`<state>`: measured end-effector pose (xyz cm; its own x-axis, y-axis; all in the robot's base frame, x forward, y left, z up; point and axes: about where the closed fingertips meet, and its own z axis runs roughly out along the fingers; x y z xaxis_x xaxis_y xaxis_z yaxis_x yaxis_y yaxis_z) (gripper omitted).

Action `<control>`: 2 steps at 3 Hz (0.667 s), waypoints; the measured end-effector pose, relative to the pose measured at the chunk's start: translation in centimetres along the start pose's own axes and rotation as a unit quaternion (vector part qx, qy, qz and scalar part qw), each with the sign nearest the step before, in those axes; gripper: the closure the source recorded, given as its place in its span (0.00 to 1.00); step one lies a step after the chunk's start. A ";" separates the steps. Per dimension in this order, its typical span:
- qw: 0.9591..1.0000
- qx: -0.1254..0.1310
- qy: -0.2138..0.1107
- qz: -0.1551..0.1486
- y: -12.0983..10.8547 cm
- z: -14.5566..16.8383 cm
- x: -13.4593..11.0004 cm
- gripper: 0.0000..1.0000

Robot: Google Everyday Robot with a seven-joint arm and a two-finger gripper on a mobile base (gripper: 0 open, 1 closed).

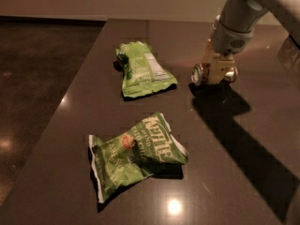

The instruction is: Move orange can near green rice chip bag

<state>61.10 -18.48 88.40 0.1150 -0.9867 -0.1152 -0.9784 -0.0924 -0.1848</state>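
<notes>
The grey robot arm point(236, 27) enters the view at upper right, and its beige two-finger gripper point(216, 75) sits low over the dark glossy stone bench point(187, 41), on the right-hand side of the view. Jaws are closed across the middle of the small metal orange can point(198, 74) (orange-brown sides, silver ends), so the can is in hand. It lies on its side at or just above the bench; can't tell if it's touching, tho a shadow sits right under it. Can's long axis runs approx left-right across the view w/ the jaws pinching across it. One silver end faces left, twd the flat light green rice chip bag point(145, 69) w/ the white nutrition-label panel. That's the relation that counts: the bag lies left of the jaws in the view, at about the same depth, w/ a strip of bare bench btwn the bag's right edge and the can's near end. So the move, as I read it, is a short sideways carry to the left, then a set-down beside the bag w/o riding onto its edge. The crumpled darker green Kettle bag point(136, 156) w/ big white lettering is well nearer the camera and off that line, so prob no obstacle.
</notes>
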 end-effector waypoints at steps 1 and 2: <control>1.000 -0.003 0.011 -0.008 -0.9 1.0 -2.6 1.00; 1.000 -0.002 0.025 -0.009 -1.7 2.0 -4.1 0.82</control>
<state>62.68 -14.04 87.23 0.1235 -0.9903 -0.0630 -0.9769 -0.1102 -0.1830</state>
